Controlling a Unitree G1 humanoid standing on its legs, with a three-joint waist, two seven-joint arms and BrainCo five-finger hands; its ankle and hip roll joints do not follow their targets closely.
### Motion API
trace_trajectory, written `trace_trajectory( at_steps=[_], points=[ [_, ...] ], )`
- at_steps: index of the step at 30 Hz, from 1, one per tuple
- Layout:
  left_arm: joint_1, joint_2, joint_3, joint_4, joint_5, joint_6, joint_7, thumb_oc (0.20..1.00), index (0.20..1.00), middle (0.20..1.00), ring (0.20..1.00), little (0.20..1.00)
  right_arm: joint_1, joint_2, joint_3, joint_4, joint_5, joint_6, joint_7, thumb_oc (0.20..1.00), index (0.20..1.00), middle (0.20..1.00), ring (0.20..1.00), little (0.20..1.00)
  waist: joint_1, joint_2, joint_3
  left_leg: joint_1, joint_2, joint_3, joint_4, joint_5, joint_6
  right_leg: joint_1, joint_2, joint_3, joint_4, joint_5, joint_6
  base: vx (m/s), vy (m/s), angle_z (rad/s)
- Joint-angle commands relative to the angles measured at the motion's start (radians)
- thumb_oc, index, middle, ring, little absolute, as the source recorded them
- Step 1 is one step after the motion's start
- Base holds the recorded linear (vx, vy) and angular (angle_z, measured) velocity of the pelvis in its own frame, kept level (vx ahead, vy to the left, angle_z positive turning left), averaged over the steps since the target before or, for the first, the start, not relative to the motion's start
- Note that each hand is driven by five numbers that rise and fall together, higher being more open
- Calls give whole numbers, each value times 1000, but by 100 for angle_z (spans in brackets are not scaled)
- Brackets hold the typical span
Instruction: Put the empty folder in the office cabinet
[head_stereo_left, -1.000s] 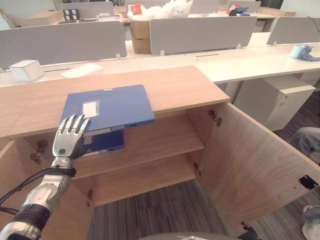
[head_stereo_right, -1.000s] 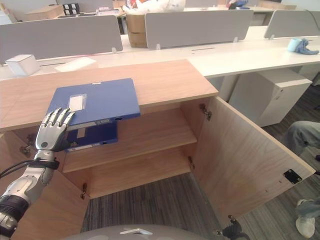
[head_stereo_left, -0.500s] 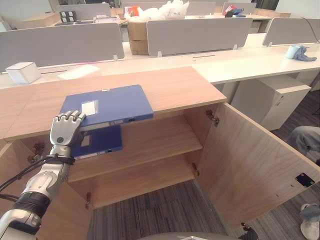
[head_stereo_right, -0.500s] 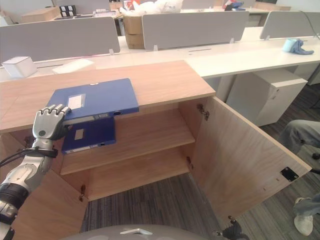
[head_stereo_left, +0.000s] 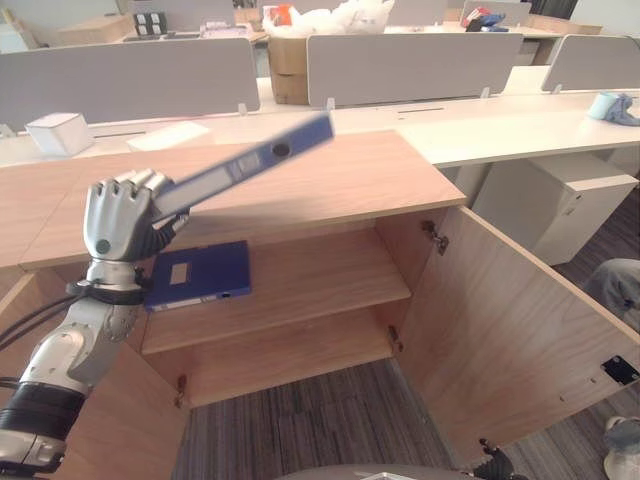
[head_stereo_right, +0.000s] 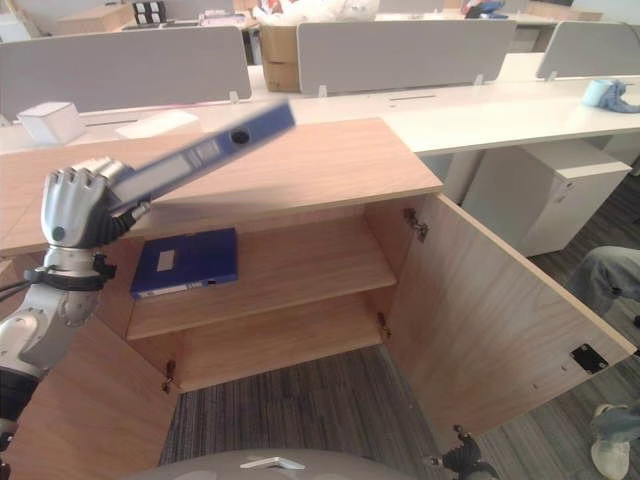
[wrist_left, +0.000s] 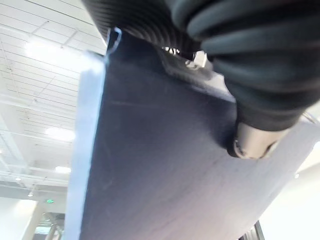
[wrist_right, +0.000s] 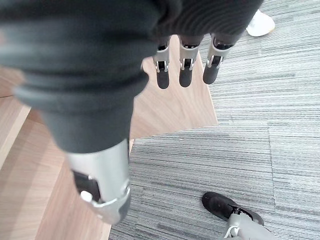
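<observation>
We grip blue folder (head_stereo_left: 240, 165) in left hand (head_stereo_left: 118, 218), fingers curled round its near left end. Folder lifted clear of cabinet top (head_stereo_left: 330, 185), tilted edge-on, spine rising far right; likely angled to slide onto shelf. Second blue folder (head_stereo_left: 198, 274) lies flat on upper shelf (head_stereo_left: 310, 285). Smooth rigid covers, wood-grain cabinet, doors open. Right hand (wrist_right: 185, 67) hangs idle over carpet, fingers straight.

Bright even office light; lifted folder (head_stereo_left: 245, 162) motion-blurred.

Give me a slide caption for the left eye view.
Left hand lifts blue folder off wooden cabinet; second blue folder on shelf.
</observation>
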Motion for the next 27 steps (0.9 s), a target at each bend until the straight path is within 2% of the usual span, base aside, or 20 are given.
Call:
trace_trajectory(
  at_steps=[1,2,3,4,5,8,11,13,14,16,17,19,23,24,27],
  points=[
    [-103,-24,105,-45,-249,-93,-5,200,200,200,200,200,-83,-25,35,-12,14,-25,7,1000,1000,1000,1000,1000,-20,18,-4,23,50,-89,1,-66,-49,39,-93,-21,4,-20,84,-9,2,4],
    [-103,-24,105,-45,-249,-93,-5,200,200,200,200,200,-83,-25,35,-12,14,-25,7,1000,1000,1000,1000,1000,-20,18,-4,23,50,-89,1,-66,-49,39,-93,-21,4,-20,84,-19,7,5],
    [-81,-68,142,-107,-356,-123,-24,200,200,200,200,200,-86,-28,37,-15,10,-24,13,1000,1000,1000,1000,1000,-16,18,-2,21,50,-93,1,-65,-48,40,-95,-25,4,-20,84,0,0,0],
    [-81,-68,142,-107,-356,-123,-24,200,200,200,200,200,-86,-28,37,-15,10,-24,13,1000,1000,1000,1000,1000,-16,18,-2,21,50,-93,1,-65,-48,40,-95,-25,4,-20,84,0,0,0],
    [-70,-101,156,-161,-445,-157,-35,200,200,200,200,200,-89,-27,36,-18,11,-22,17,1000,1000,1000,1000,1000,-10,16,0,19,50,-98,1,-63,-46,41,-96,-28,4,-19,83,0,0,0],
    [-53,-148,170,-247,-639,-222,-120,200,200,200,200,200,-93,-25,44,-23,2,-22,29,1000,1000,1000,1000,1000,-3,14,5,13,47,-107,1,-61,-43,43,-97,-34,4,-19,83,-28,4,4],
    [-35,-205,161,-272,-881,-253,-241,200,200,200,200,200,-102,-34,60,-60,-17,-24,42,1000,1000,1000,1000,1000,1,12,10,10,45,-112,1,-58,-41,44,-98,-37,4,-18,82,-24,6,9],
    [-16,-228,150,-282,-1011,-250,-334,200,200,200,200,200,-105,-50,64,-106,-24,-26,53,1000,1000,1000,1000,1000,3,12,13,8,45,-114,1,-56,-40,43,-99,-38,4,-17,82,-23,6,5],
    [-16,-228,150,-282,-1011,-250,-334,200,200,200,200,200,-105,-50,64,-106,-24,-26,53,1000,1000,1000,1000,1000,3,12,13,8,45,-114,1,-56,-40,43,-99,-38,4,-17,82,-20,12,4],
    [10,-236,127,-287,-1112,-240,-428,200,200,200,200,200,-106,-69,67,-185,-23,-37,72,1000,1000,1000,1000,1000,3,10,18,6,43,-114,1,-56,-39,42,-101,-37,4,-14,82,-17,10,1],
    [39,-257,113,-282,-1212,-231,-493,200,200,200,200,200,-104,-96,66,-294,-17,-51,88,1000,1000,1000,1000,1000,4,7,21,5,42,-114,1,-54,-38,41,-102,-36,4,-12,82,-31,21,0],
    [82,-300,85,-267,-1326,-215,-567,200,200,200,200,200,-97,-134,55,-439,12,-63,110,1000,1000,1000,1000,1000,4,5,24,4,42,-112,1,-53,-36,39,-104,-36,4,-9,82,-16,12,0],
    [150,-362,17,-221,-1480,-164,-667,200,200,200,200,200,-122,-191,53,-679,88,-80,143,1000,1000,1000,1000,1000,9,-4,30,1,40,-109,1,-51,-30,34,-106,-34,4,-5,84,-8,3,0],
    [150,-362,17,-221,-1480,-164,-667,200,200,200,200,200,-122,-191,53,-679,88,-80,143,1000,1000,1000,1000,1000,9,-4,30,1,40,-109,1,-51,-30,34,-106,-34,4,-5,84,0,0,0],
    [188,-403,-71,-154,-1557,-113,-707,200,200,200,200,200,-221,-201,107,-843,197,-91,163,1000,1000,1000,1000,1000,26,-14,35,-3,41,-109,1,-46,-24,33,-109,-34,4,-1,83,-23,5,-2]
  ],
)
